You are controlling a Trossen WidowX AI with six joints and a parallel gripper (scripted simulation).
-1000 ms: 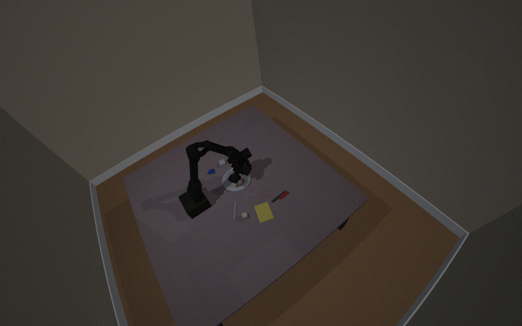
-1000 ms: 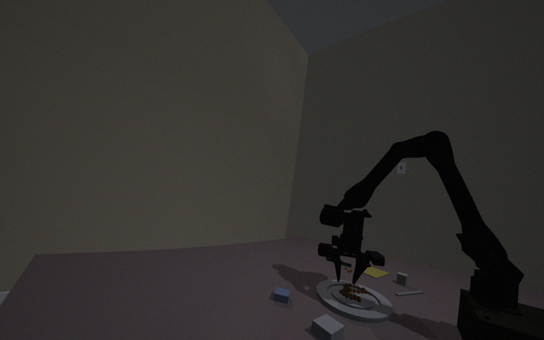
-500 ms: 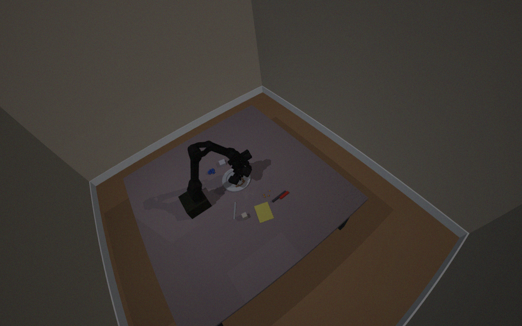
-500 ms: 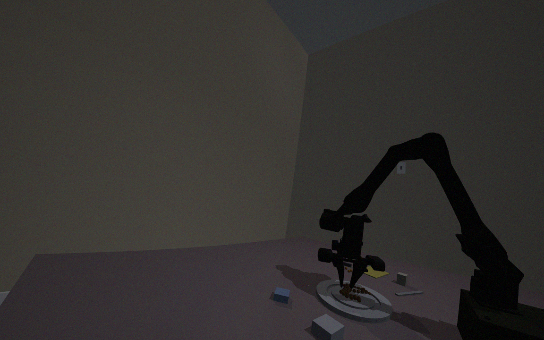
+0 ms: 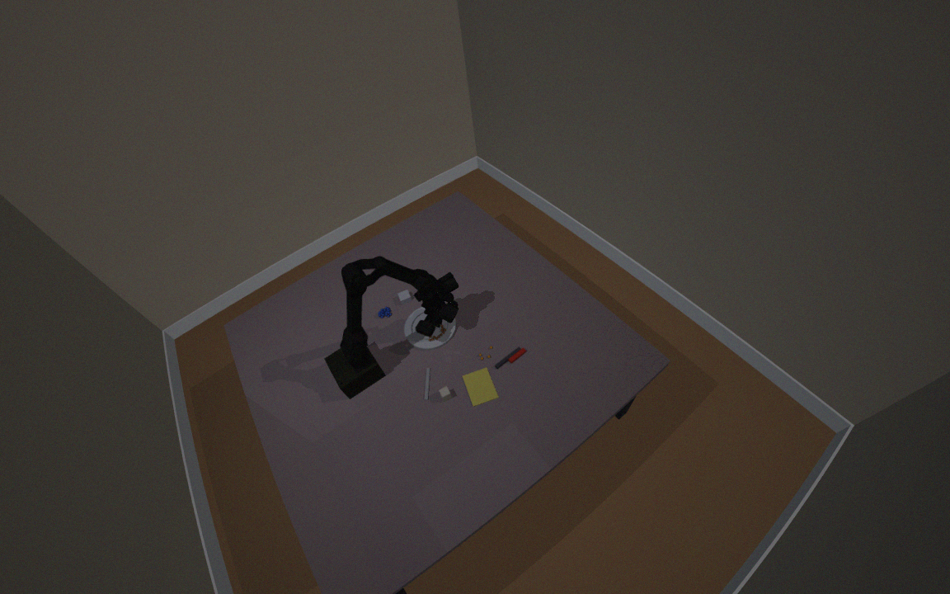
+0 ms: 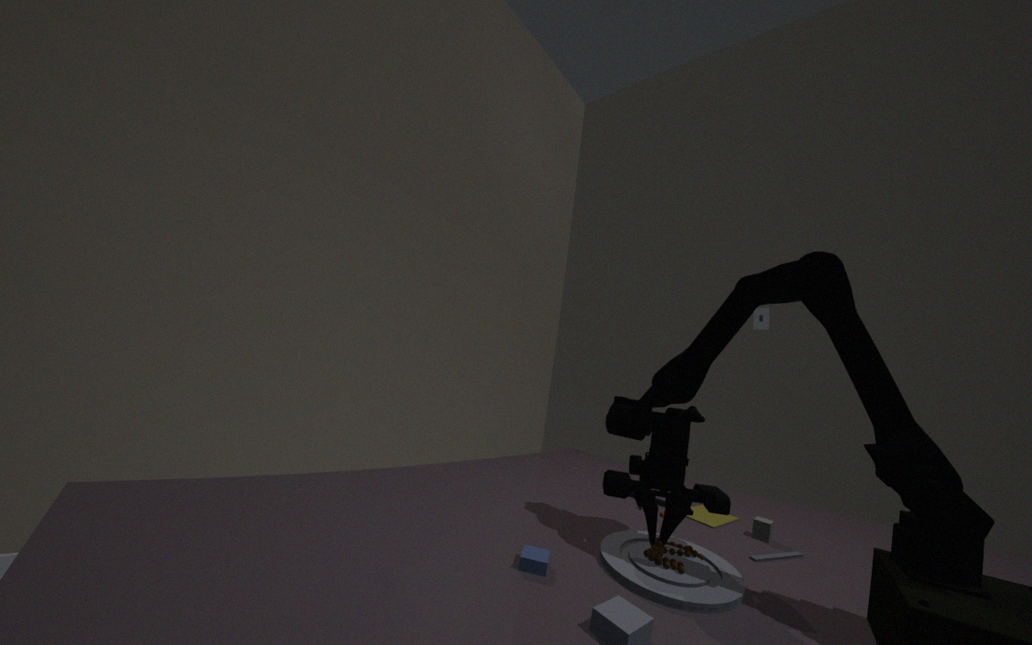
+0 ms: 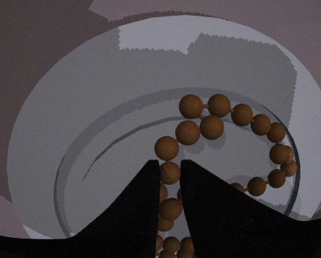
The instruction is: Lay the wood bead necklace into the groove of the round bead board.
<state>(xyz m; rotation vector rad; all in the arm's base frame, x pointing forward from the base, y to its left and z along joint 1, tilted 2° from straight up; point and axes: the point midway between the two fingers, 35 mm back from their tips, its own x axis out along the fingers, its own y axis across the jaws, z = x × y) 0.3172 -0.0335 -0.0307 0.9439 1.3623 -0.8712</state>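
Observation:
The round bead board (image 5: pixel 411 336) (image 6: pixel 614 557) (image 7: pixel 42 143) is a pale disc with a ring groove. The brown wood bead necklace (image 5: pixel 436 337) (image 6: pixel 672 564) (image 7: pixel 190 106) is bunched on it. In the wrist view one loop runs along the right part of the groove; other beads lie over the centre, with a cluster low between the fingers. The left part of the groove shows no beads. My gripper (image 6: pixel 655 544) (image 7: pixel 168 169) points down low over the board, its fingers shut on a bead of the necklace. The fingers hide some beads and the board's near part.
A white block (image 5: pixel 404 296) (image 6: pixel 623 619) and a blue block (image 6: pixel 534 560) stand near the board. A blue cluster (image 5: pixel 384 312), a yellow square (image 5: pixel 480 386) (image 6: pixel 714 516), a grey stick (image 5: pixel 426 384) (image 6: pixel 776 555), a small pale block (image 5: pixel 444 391) (image 6: pixel 761 529) and a red-black tool (image 5: pixel 517 355) lie around.

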